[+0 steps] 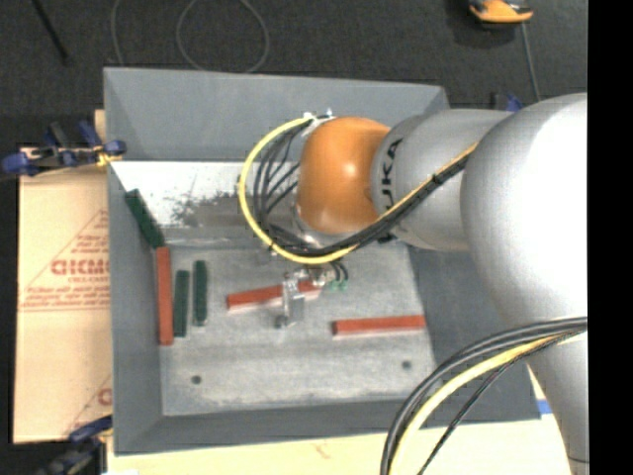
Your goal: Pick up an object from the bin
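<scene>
The gripper sits low on the floor of the bin, right on a flat orange-red bar lying near the middle; whether it is open or clamped on the bar I can't tell from here. It meets the bar towards its right end, not its middle; so if it lifts, I'd expect the long left end to sag or swing, and the bar could slide out. The bar is also thin and lies flat on the metal; a pinch could skate over it. A second red bar lies apart to the lower right; the green bars at the left are well clear.
</scene>
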